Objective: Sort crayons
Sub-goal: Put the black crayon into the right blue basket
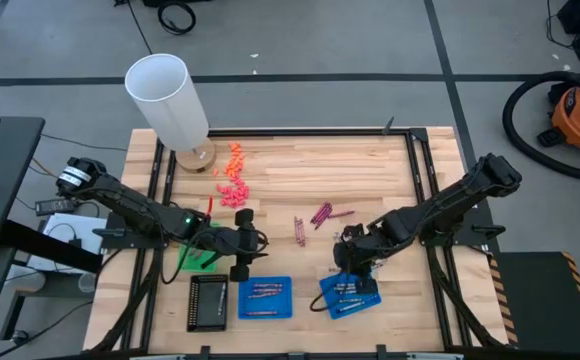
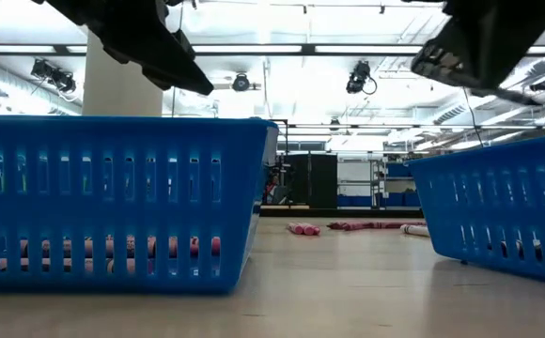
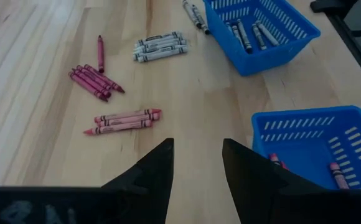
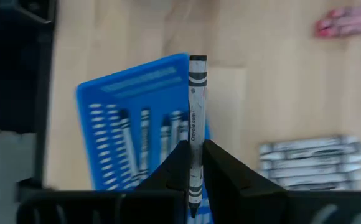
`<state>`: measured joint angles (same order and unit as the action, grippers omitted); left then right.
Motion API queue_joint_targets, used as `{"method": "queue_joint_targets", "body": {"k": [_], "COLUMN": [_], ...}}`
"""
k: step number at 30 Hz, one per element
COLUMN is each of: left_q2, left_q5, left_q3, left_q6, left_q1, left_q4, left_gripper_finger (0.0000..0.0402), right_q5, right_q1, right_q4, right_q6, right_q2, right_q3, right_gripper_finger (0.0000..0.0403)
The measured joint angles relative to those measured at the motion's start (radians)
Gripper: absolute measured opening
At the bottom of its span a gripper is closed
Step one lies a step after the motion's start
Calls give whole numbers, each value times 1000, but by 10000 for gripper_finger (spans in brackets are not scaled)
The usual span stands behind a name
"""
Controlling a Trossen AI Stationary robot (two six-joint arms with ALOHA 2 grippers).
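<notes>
My right gripper point(image 4: 196, 146) is shut on a silvery grey crayon point(image 4: 196, 106) above the right blue tray point(image 4: 131, 106), which holds several grey crayons; in the high view this gripper point(image 1: 348, 258) is at that tray's far edge point(image 1: 350, 293). My left gripper point(image 3: 197, 158) is open and empty, near the left blue tray point(image 3: 311, 134) that holds brownish-red crayons. On the table lie maroon crayons point(image 3: 92, 79), brownish-red crayons point(image 3: 124, 120) and grey crayons point(image 3: 160, 46). My right gripper pinches the grey crayon between its two fingers point(image 4: 179, 163) at the crayon's near half point(image 4: 195, 155). The crayon lies along the fingers and its far end point(image 4: 197, 62) sticks out well past the fingertips. It is lifted clear above the tray.
A black tray point(image 1: 208, 302) stands left of the left blue tray point(image 1: 265, 297), with a green object point(image 1: 198, 258) beyond it. A white cylinder point(image 1: 170, 100) on a wooden base and orange pieces point(image 1: 232, 178) are at the far left. In the low view both blue trays point(image 2: 113, 197) block the sides.
</notes>
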<state>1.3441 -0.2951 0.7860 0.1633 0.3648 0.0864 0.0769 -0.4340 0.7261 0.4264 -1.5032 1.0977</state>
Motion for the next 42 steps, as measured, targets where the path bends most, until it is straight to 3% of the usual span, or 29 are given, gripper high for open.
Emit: {"method": "queue_joint_targets", "body": {"k": [12, 18, 24, 27, 36, 42], "left_q2": [0, 0, 0, 0, 0, 0], "left_q5": [0, 0, 0, 0, 0, 0], "left_q3": [0, 0, 0, 0, 0, 0], "left_q6": [-2, -21, -21, -20, -21, -26], "left_q1": [-2, -2, -2, -2, -2, -2], "left_q4": [18, 16, 15, 17, 21, 21], "left_gripper_finger": [149, 149, 149, 149, 149, 149], "right_q5": [78, 110, -105, -129, -56, -16], "right_q1": [-56, -29, -13, -5, -13, -33], "right_q4": [-220, -121, 206, 276, 285, 190], "right_q6": [209, 202, 174, 175, 184, 209], "right_q2": [-17, -12, -8, -7, -7, -8], "right_q3": [-176, -135, -58, -83, -206, -310], "right_gripper_finger": [67, 97, 106, 104, 97, 94]}}
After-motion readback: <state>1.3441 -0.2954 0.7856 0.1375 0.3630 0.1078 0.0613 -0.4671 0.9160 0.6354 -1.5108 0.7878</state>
